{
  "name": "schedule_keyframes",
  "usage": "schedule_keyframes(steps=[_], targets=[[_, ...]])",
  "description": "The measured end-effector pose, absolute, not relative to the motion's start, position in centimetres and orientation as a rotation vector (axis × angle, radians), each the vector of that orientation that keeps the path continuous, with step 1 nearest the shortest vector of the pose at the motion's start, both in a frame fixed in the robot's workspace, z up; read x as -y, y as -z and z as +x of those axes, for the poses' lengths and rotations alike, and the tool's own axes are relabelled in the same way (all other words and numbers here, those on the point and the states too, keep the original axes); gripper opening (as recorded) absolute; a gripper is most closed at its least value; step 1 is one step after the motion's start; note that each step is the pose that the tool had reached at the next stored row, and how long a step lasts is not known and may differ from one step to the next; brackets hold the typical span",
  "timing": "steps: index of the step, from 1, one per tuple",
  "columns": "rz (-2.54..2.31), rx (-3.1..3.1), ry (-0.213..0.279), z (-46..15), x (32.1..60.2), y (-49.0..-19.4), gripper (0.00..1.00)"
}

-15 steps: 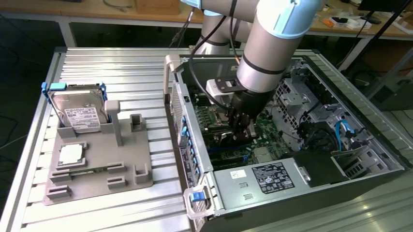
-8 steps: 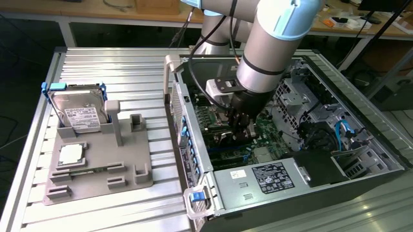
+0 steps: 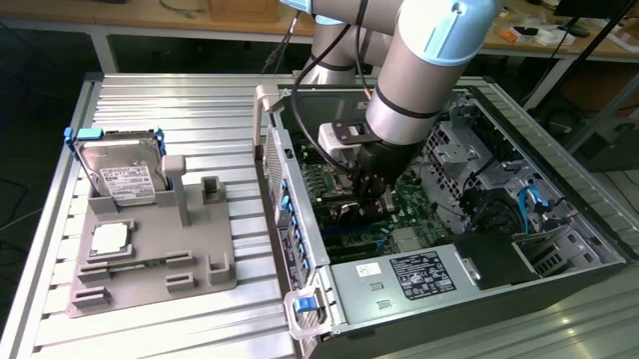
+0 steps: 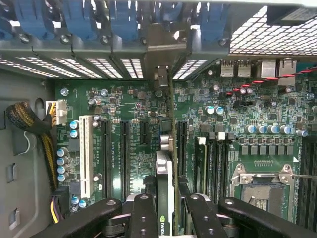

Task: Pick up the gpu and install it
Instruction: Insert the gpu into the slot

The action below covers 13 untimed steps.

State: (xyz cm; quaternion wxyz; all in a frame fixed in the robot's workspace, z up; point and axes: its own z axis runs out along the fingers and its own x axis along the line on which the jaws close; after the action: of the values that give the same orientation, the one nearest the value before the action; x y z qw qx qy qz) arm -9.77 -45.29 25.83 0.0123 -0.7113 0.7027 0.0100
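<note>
Exterior view: robot arm reaches down into open PC case (image 3: 299, 254) lying on slatted tabletop (image 3: 179, 97). Gripper (image 3: 375, 200) is low inside, over the green motherboard (image 3: 345, 187). To the exterior view's left, well apart, a grey holder (image 3: 160, 262) w/ silver hard drive (image 3: 125, 178) upright and square processor chip (image 3: 110, 238) flat.

Wrist view: gripper (image 4: 166, 201) pinches the gpu (image 4: 165, 173), held edge-on, upright, among black slots next to white slot (image 4: 85, 153). Can't tell if seated. CPU socket (image 4: 260, 191) near.
</note>
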Motion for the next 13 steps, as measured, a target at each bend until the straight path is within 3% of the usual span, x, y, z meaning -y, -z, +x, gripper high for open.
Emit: schedule_keyframes(steps=[13], targets=[[-2.216, -2.189, -0.034, -9.85, 45.42, -26.47, 0.27]])
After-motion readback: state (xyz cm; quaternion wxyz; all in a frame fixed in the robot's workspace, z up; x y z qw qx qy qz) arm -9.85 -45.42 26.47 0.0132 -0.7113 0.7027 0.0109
